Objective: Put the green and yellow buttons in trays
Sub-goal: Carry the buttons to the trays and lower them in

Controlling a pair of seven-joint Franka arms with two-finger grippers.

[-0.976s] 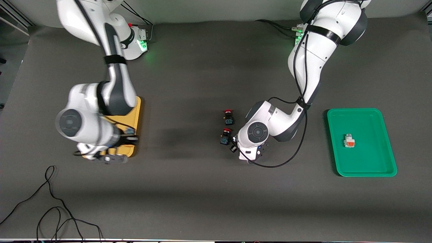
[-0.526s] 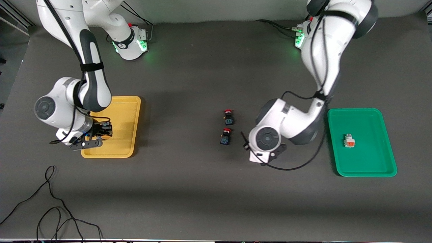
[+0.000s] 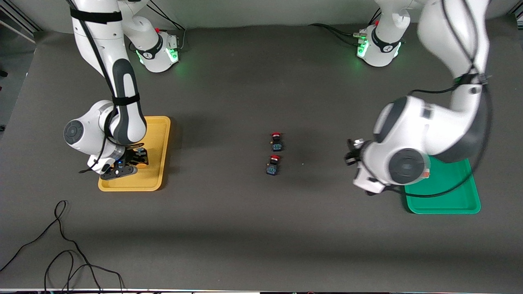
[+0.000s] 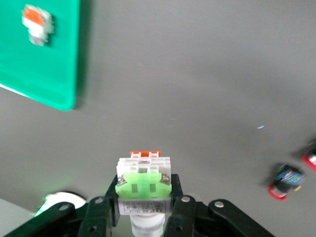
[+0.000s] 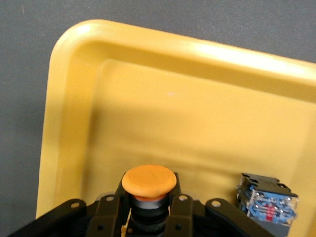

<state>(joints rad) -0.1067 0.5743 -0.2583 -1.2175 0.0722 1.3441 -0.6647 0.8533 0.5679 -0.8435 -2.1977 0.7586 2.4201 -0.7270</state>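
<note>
Left gripper (image 4: pixel 143 210) clamps green button (image 4: pixel 143 185) beside green tray (image 3: pixel 449 200); right gripper (image 5: pixel 148 210) grips yellow button (image 5: pixel 149 180) over yellow tray (image 5: pixel 148 98). Risk: early release, button lands on surface.

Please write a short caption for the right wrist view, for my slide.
Right pincer holds a yellow-capped button over the yellow tray.

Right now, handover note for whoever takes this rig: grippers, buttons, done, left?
Left gripper: shut on a green-faced white button, over the table beside the green tray.
Right gripper: shut on a yellow-capped button, over the yellow tray.
Done: one orange-faced white button lies in the green tray; a dark button lies in the yellow tray.
Left: release both held buttons into their trays. Two red buttons in mid-table are not part of the job.
</note>
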